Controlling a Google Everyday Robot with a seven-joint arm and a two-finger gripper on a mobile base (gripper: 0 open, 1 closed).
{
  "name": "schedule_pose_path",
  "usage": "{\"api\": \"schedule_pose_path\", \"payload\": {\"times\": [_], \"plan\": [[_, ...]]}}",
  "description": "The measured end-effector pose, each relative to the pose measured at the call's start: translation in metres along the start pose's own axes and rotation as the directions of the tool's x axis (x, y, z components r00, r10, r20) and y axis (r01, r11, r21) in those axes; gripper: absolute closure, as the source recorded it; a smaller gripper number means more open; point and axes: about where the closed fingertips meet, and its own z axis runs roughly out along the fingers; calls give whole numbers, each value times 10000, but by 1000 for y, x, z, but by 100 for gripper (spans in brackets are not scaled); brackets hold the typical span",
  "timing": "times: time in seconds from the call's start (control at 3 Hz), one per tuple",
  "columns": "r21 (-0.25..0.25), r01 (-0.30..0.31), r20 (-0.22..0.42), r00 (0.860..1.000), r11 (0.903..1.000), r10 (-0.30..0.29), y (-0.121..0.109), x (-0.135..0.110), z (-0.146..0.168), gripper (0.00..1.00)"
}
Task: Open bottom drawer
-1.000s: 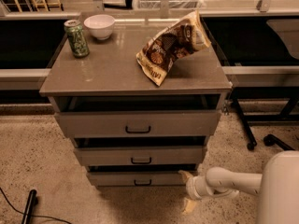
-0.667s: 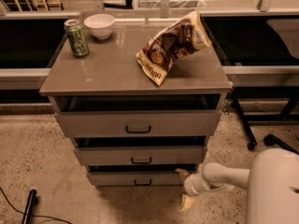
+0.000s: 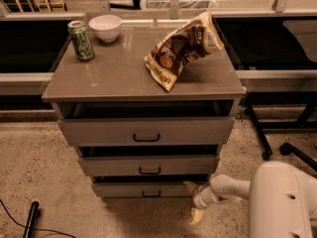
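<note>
The bottom drawer is the lowest of three grey-taupe fronts on the cabinet, with a small black bar handle. It stands pulled out a little, with a dark gap above it. My gripper is low at the drawer's right end, on a white arm that reaches in from the right. Its two yellowish fingers are spread open and hold nothing. The upper fingertip is at the front's right edge and the lower one hangs near the floor.
The middle drawer and top drawer also stand slightly out. On the cabinet top are a green can, a white bowl and a brown snack bag. A chair base is at the right, and a black cable lies on the floor at the left.
The arm has shifted a little to the left, bringing the gripper closer to the bottom drawer's right end. The drawers have not moved.
</note>
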Motion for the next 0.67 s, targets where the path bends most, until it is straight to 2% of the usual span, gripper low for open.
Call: {"api": "schedule_pose_path", "payload": {"times": [0.67], "plan": [[219,-63,-180,9998,9997,67,-7,8,4,0]]}}
